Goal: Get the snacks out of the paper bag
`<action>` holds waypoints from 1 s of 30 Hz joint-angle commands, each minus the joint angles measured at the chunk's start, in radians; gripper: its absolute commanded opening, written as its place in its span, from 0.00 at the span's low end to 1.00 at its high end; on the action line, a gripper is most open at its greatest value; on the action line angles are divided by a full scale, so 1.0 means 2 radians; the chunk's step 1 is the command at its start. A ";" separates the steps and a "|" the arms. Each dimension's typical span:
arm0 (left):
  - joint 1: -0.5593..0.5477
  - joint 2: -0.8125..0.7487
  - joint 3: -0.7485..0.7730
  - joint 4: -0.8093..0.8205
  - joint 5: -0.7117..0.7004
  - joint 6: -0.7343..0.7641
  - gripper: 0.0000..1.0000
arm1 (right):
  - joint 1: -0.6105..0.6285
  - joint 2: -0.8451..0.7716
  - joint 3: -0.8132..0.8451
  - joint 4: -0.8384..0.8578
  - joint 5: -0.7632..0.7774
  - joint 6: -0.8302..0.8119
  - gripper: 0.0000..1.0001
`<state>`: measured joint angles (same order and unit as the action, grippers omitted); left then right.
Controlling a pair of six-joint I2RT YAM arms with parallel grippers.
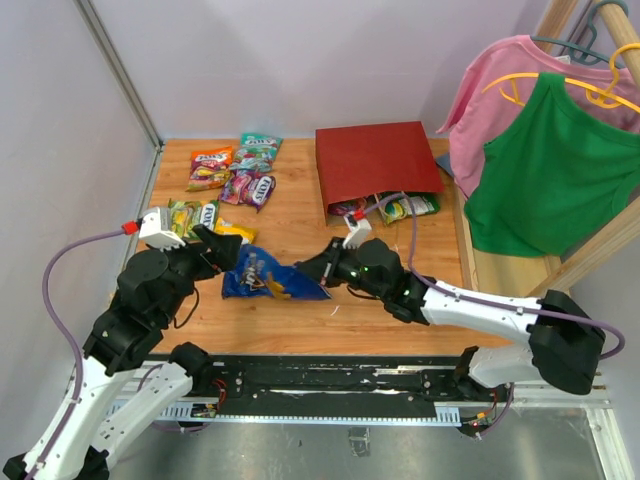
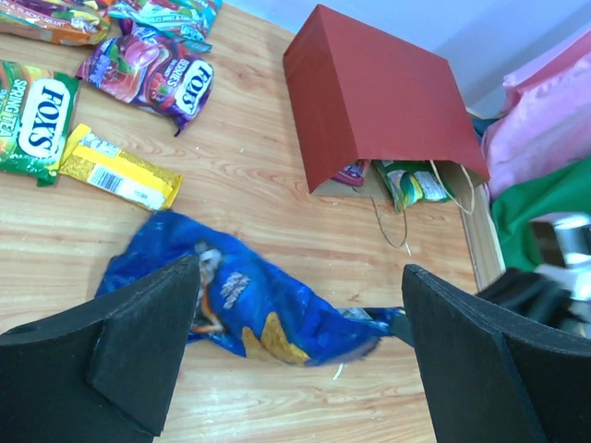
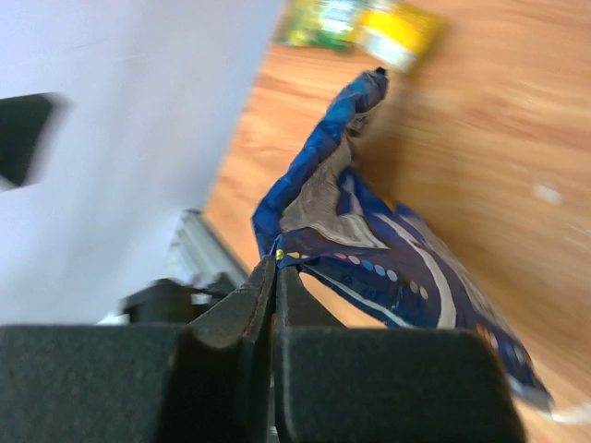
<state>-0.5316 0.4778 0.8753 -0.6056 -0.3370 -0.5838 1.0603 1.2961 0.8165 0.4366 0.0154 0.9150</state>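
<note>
1. Near side of paper bag (image 1: 375, 165): Doritos bag (image 1: 268, 280), right gripper (image 3: 275, 277) clenched on its corner; left gripper (image 1: 215, 245) spread wide above it.
2. Your load looks light, crinkly, slippery; pinch seams, not the belly.

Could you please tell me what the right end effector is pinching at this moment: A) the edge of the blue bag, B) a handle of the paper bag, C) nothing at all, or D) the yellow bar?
A: in the right wrist view, the right end effector is shut on an edge of the blue bag, while the left end effector hangs open over it.
</note>
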 commanded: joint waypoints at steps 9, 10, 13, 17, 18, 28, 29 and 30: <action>0.001 0.027 -0.032 0.037 0.024 0.007 0.95 | -0.084 -0.059 -0.200 -0.005 0.077 0.075 0.01; 0.001 0.029 -0.036 0.037 0.027 0.008 0.94 | -0.085 -0.076 -0.200 -0.021 0.093 0.067 0.01; 0.001 0.036 -0.050 0.046 0.032 0.007 0.94 | -0.095 -0.135 -0.205 -0.081 0.132 0.041 0.01; 0.001 0.042 -0.067 0.066 0.047 0.002 0.94 | -0.122 -0.187 -0.200 -0.136 0.155 0.004 0.03; 0.001 0.045 -0.068 0.070 0.051 0.001 0.94 | -0.135 -0.192 -0.198 -0.141 0.143 -0.006 0.15; 0.001 0.068 -0.108 0.120 0.099 -0.012 0.93 | -0.129 -0.188 -0.112 -0.256 0.129 -0.123 0.95; 0.001 0.072 -0.115 0.129 0.107 -0.015 0.92 | -0.095 -0.190 -0.104 -0.263 0.167 -0.132 0.90; 0.001 0.077 -0.120 0.143 0.117 -0.018 0.92 | -0.049 -0.189 -0.094 -0.268 0.203 -0.145 0.82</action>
<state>-0.5316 0.6048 0.6804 -0.4286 -0.1799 -0.5953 0.7597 0.9344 0.5442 -0.0002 0.2245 0.7620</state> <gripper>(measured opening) 0.927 0.920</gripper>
